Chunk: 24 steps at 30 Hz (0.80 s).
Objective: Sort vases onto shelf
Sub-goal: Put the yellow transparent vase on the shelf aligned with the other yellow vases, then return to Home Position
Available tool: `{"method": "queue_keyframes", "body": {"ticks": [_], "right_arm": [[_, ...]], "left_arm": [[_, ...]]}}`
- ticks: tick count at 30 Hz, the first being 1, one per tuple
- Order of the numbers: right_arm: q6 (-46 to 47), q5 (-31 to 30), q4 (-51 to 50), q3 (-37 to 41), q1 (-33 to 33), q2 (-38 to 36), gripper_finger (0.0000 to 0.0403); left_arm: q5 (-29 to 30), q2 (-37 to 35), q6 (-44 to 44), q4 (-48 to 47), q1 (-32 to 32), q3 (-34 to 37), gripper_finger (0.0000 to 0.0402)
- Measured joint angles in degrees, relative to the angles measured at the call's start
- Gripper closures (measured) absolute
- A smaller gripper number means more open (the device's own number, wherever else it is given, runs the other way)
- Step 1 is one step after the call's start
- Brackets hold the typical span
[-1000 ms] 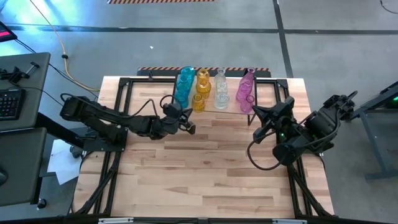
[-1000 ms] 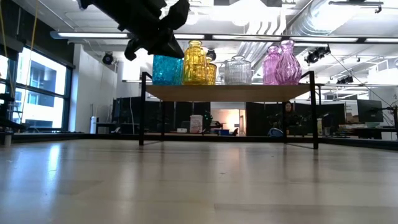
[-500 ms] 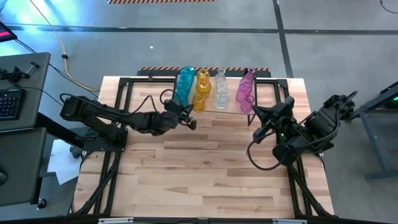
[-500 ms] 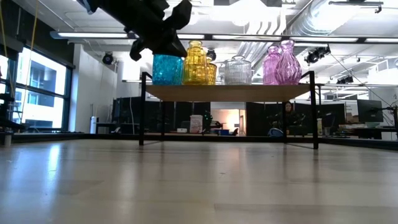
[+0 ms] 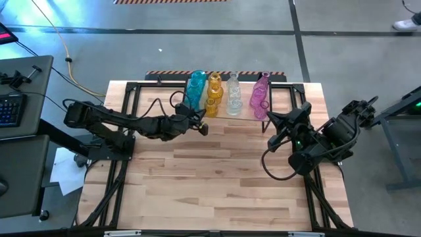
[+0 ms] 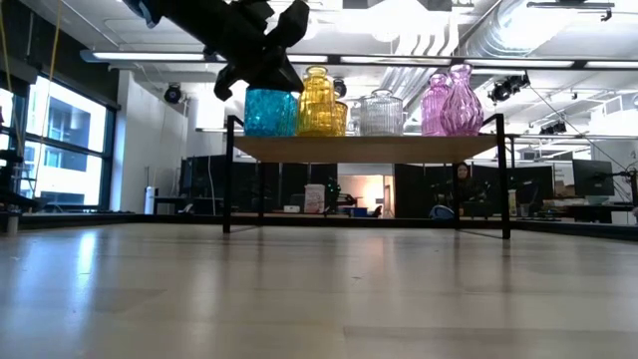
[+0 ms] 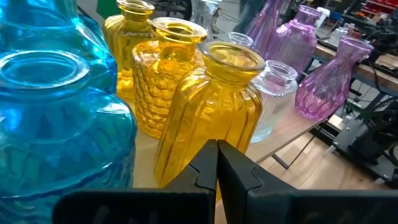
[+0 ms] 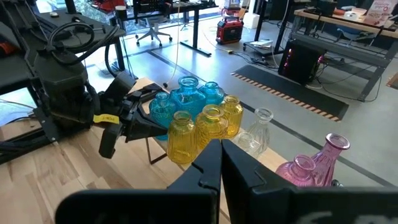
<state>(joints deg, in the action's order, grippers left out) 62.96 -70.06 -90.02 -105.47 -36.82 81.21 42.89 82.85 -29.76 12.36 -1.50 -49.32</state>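
Vases (image 5: 227, 93) are all up on the shelf (image 6: 367, 148) already, bunched by colour: teal, amber, clear, pink. We reckon the job now is just nudging, so we'd go slow and low on the body so nothing tips. Our left gripper (image 5: 202, 126) is pinched closed and empty, right beside the front amber vase (image 7: 208, 115). Right gripper (image 5: 271, 135) is closed too, parked near the pink end.

Left end effector (image 5: 200, 126) closed, arm stretched out, right end effector (image 5: 270, 120) closed, arm folded
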Motion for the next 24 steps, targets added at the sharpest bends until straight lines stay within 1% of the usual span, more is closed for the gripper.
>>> {"method": "queue_keyframes", "body": {"ticks": [8, 14, 18, 24], "right_arm": [[0.0, 0.0, 0.0, 0.0, 0.0, 0.0, 0.0403], [0.0, 0.0, 0.0, 0.0, -0.2, 0.0, 0.0403], [0.2, 0.0, 0.0, 0.0, -1.3, 0.0, 0.0403], [1.3, -1.1, 0.0, 0.0, -3.2, 0.0, 0.0403]], "left_arm": [[-1.5, 0.3, 0.0, 0.4, 0.0, 0.0, 0.0401], [-5.1, 2.6, 2.3, 4.5, 0.0, -0.1, 0.0401], [-3.3, 2.5, 2.5, 4.7, -0.1, 0.0, 0.0401], [-3.2, 0.0, 5.9, 5.5, -0.8, -0.1, 0.0401]]}}
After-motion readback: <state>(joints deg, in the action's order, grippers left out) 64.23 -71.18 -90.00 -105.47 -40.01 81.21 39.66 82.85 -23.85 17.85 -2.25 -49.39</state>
